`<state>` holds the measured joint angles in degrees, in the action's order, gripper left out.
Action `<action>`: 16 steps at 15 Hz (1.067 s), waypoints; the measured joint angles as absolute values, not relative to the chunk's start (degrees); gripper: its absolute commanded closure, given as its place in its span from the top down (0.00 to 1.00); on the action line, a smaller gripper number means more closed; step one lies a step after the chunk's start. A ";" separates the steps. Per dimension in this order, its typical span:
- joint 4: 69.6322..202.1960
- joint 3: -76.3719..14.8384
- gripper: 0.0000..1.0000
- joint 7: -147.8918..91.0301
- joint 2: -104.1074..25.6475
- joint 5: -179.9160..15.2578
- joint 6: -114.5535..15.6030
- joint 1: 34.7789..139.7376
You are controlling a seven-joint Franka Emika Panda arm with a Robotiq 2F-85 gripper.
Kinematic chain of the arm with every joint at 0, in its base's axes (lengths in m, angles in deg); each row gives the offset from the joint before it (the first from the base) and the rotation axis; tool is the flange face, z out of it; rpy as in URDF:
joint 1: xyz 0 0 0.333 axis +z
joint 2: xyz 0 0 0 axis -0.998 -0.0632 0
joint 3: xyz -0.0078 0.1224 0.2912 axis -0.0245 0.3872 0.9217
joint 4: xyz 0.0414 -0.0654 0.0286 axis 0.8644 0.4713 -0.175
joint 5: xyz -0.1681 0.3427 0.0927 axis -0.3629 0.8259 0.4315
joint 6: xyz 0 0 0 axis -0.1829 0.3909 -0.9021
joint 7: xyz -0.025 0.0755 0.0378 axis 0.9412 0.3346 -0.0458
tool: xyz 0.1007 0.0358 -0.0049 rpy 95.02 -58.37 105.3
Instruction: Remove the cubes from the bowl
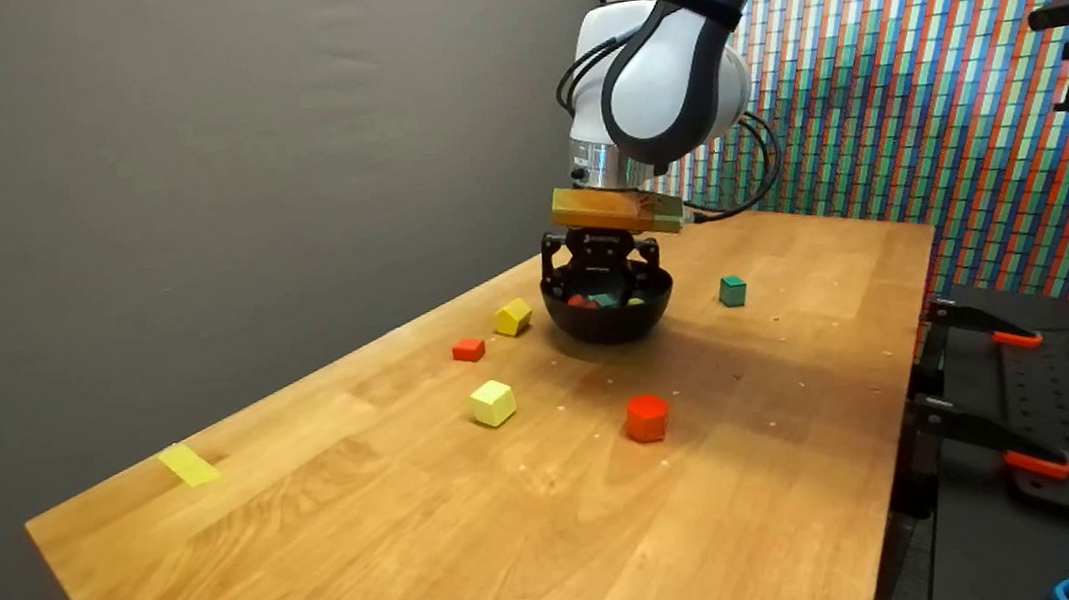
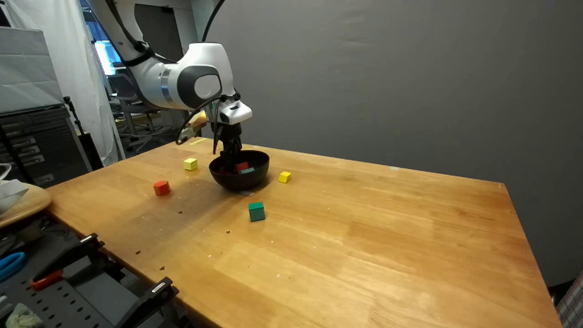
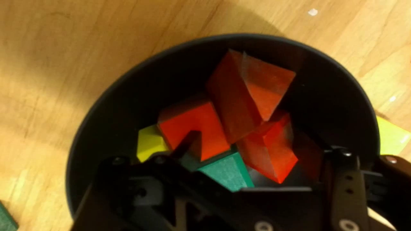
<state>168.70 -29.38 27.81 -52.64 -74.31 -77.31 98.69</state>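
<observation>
Jaws parted, a robot hand [image 1: 603, 284] hangs inside a black bowl [image 1: 611, 328] of red blocks [image 3: 207, 123], a green block [image 3: 226, 173] and a yellow block [image 3: 149, 142], contact unclear, as other blocks [image 1: 647, 418] sit on the worktop [image 1: 373, 560]

Wrist view. Bowl [image 3: 337, 96]: near side hid. by claw [image 3: 252, 138]. Grn. block [image 3: 228, 171] therein: part. hid., ditto. Dk. grn. cube [image 3: 5, 221], L: cut by edge.
</observation>
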 measured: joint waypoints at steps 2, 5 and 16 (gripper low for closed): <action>168.24 -29.53 0.77 27.50 -53.34 -74.35 -77.11 98.89; 166.80 -29.52 0.79 26.40 -54.57 -74.36 -76.23 99.45; 160.78 -29.85 0.01 22.31 -56.90 -74.36 -69.17 99.44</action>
